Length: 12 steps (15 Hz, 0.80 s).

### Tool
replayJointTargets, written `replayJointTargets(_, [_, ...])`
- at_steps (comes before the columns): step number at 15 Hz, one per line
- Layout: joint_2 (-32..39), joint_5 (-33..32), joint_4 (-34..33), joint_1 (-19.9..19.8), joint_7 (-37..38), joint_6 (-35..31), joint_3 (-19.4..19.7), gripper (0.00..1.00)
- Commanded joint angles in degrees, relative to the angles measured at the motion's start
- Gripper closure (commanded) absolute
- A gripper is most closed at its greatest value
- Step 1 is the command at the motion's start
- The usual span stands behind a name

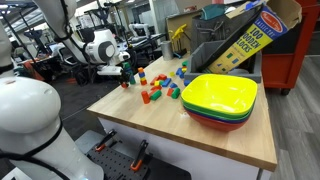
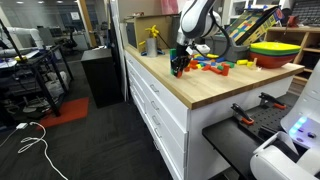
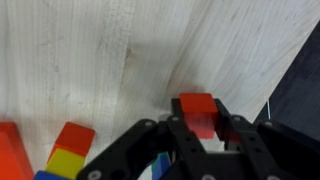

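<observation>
My gripper (image 3: 200, 128) is shut on a red block (image 3: 197, 108), whose top shows between the black fingers. It is low over the light wooden tabletop (image 3: 110, 50), close to the table's edge. In both exterior views the gripper (image 1: 126, 76) (image 2: 180, 66) is at the end of the table, apart from the main scatter of coloured blocks (image 1: 160, 88) (image 2: 215, 66). A row of red, yellow and blue blocks and another red block (image 3: 8, 150) lie beside the gripper in the wrist view. I cannot tell if the held block touches the table.
A stack of yellow, green and red bowls (image 1: 220, 98) (image 2: 275, 52) stands at the other end of the table. A tilted wooden-blocks box (image 1: 250, 35) leans behind it. A set of yellow-handled tools (image 2: 151, 42) stands near the back. The table edge and dark floor (image 3: 300, 90) are right next to the gripper.
</observation>
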State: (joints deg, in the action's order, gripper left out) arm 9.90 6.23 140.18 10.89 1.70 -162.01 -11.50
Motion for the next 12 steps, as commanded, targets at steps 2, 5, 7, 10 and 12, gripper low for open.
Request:
replayJointTargets(2, [-8.59, 3.21, 5.66, -0.04, 3.56, 2.3, -0.77, 0.92])
replayJointTargets(5, [-12.95, 5.38, 7.06, 0.05, 4.88, 4.2, -0.6, 0.92])
replayJointTargets(7, [-15.19, 6.65, 7.23, 0.18, 4.75, 5.94, -0.24, 0.92])
replayJointTargets(10, [-17.65, 5.21, 6.84, -0.27, 6.98, 9.69, 0.35, 0.92])
replayJointTargets(12, [-18.81, 6.49, 6.3, -0.25, 6.89, 11.86, 0.89, 0.92])
